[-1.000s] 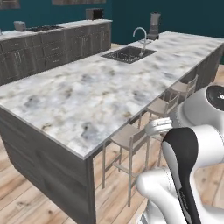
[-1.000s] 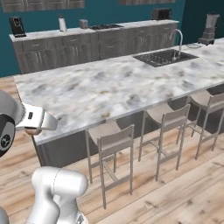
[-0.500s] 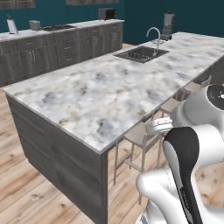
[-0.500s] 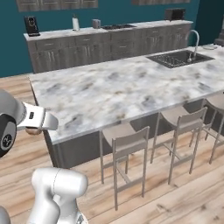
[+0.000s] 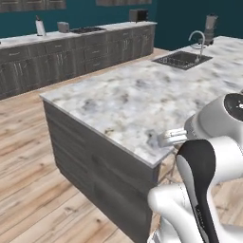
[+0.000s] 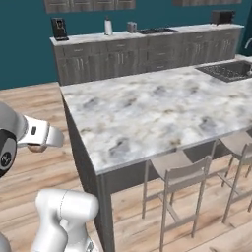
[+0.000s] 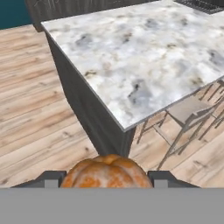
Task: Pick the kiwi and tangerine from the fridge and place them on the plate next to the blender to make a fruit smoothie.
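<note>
Tangerine sits pinched between the two fingertips of the pincer, which is closed on it, low in the hand view and hanging above the wooden floor, just off the corner of the marble bench. The blender stands way off at the far end of that bench, past the sink; I can't make out the plate from here. So there looks to be a long carry ahead. The risk: it's a round fruit held only by two small tips, and a jolt or sharp turn of the base could roll it out onto the floor. That bench corner is close too, so a tight swing might clip it. The stools crowd the near side.
</note>
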